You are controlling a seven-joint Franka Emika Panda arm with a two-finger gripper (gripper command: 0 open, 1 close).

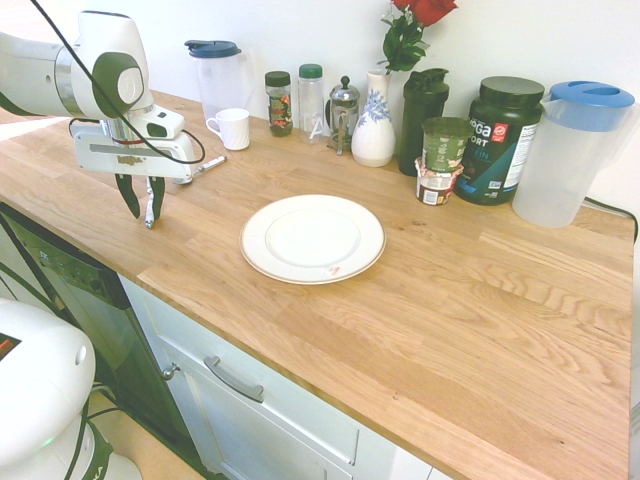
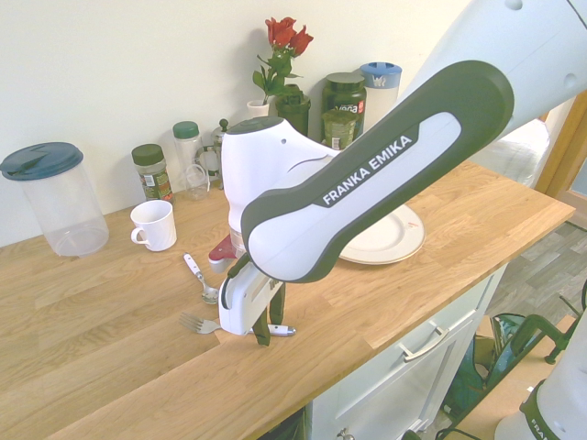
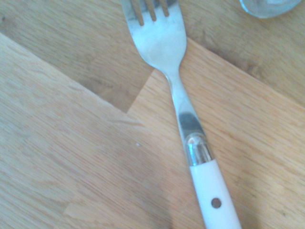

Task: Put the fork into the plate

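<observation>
**A:** Where is the fork (image 2: 204, 324) at this point?

**B:** Lying flat on the wooden desk (image 1: 480, 300), not in the plate (image 1: 312, 238). In the second exterior view its tines stick out to one side of the pincer (image 2: 264, 332) and the tip of its handle shows on the other side. The wrist view looks straight down on it: metal tines and neck, then a white handle with a small dark rivet.

**A:** Does the pincer have it?

**B:** I can't settle that. The fingers hang down around the fork's handle, low to the desk, with a narrow gap between them in the first exterior view. Whether they press the handle or merely straddle it, I cannot tell. The fork looks to be resting on the wood, so I judge it not lifted.

**A:** And the plate?

**B:** Bare, well apart from the fork along the desk, nearer the vase (image 1: 373, 125) and the jars. Nothing lies between the two on the desk.

**A:** So how much is done?

**B:** By my reading, only the approach. The grip needs confirming, then the lift, the carry across to the plate, and the release are all left. A spoon (image 2: 200, 280) lies just beside the fork, near the white mug (image 2: 154, 225), so the pincer needs to stay on the right handle.
</observation>
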